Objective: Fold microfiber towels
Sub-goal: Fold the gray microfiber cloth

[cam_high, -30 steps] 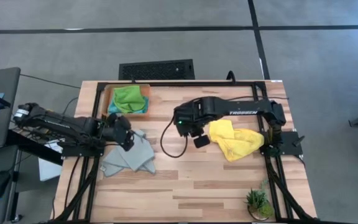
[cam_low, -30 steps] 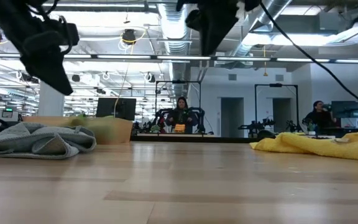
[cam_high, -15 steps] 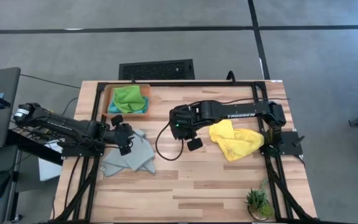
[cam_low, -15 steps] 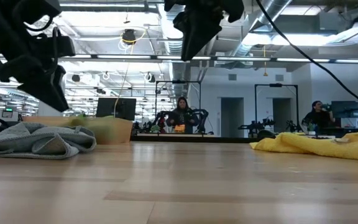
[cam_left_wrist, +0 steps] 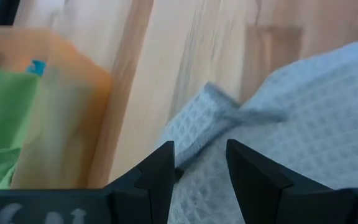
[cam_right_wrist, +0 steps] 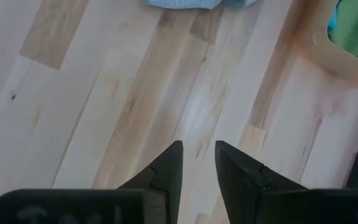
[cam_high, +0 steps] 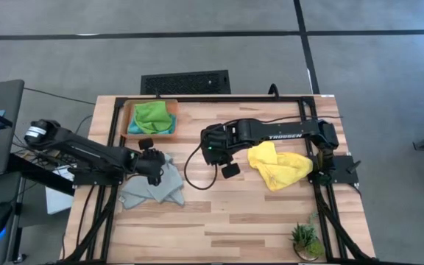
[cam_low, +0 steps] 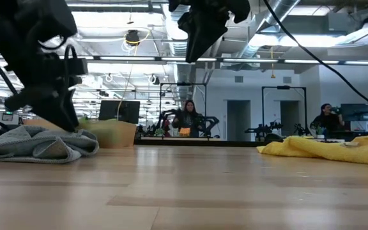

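The worktop point(cam_high: 234, 213) is pale butcher-block wood with a black frame round its edge, standing on a grey floor crossed by dark seams. A black floor vent point(cam_high: 185, 82) lies just beyond its far edge, and a small potted plant point(cam_high: 305, 239) stands at about 5 o'clock on the worktop. An orange bin point(cam_high: 151, 118) sits at about 11 o'clock, holding a lime green towel point(cam_high: 153, 115) with a turquoise blue towel point(cam_high: 133, 126) showing beneath it. From table height the room behind is an open workshop with exposed ceiling ducts and strip lights; one person point(cam_low: 187, 118) sits at a desk in the middle distance and another person point(cam_low: 328, 119) at the far right.

The light grey towel point(cam_high: 153, 184) lies crumpled at about 8 o'clock on the worktop, just in front of the bin. The left gripper point(cam_high: 155, 163) is low over the towel's far edge, at the cloth's 12 o'clock. In the left wrist view its fingers point(cam_left_wrist: 157, 177) stand a little apart, holding nothing, with a raised fold of the grey waffle cloth lying right between and before them.

The yellow towel point(cam_high: 280, 165) lies bunched at about 3 o'clock on the worktop. The right gripper point(cam_high: 213, 149) hangs above bare wood near the worktop's centre, at the yellow towel's 9 o'clock and well apart from the grey one. Its fingers point(cam_right_wrist: 166, 168) are narrowly parted and empty.
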Controlling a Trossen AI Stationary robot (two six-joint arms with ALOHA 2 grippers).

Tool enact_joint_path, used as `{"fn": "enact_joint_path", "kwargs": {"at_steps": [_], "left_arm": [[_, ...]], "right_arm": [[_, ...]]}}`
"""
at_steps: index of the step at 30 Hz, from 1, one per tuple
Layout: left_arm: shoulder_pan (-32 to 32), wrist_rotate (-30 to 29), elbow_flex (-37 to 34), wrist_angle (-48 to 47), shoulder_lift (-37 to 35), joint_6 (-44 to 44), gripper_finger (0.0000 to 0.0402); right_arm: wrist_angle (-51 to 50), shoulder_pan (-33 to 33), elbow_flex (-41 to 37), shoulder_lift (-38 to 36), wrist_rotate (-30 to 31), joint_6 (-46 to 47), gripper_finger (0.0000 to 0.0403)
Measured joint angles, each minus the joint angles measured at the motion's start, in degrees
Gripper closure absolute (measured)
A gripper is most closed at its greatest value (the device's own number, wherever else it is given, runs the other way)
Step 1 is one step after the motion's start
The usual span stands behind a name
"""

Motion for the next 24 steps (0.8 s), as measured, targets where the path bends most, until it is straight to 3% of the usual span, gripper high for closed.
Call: {"fn": "enact_joint_path", "kwargs": {"at_steps": [5, 16, 24], "left_arm": [[0.3, -2.8, 0.0, 1.4, 3.5, -0.8, 0.0262], [3.0, -2.9, 0.0, 8.4, 4.9, 3.1, 0.0262], [7.0, 4.3, 0.0, 8.0, 4.9, 4.3, 0.0262]], "right_arm": [[-0.3, 0.0, 0.0, 0.0, 0.0, 0.0, 0.0285], [-0.7, 0.0, 0.0, 0.0, -0.1, 0.0, 0.0285], [-0.7, 0.0, 0.0, 0.0, -0.1, 0.0, 0.0285]]}}
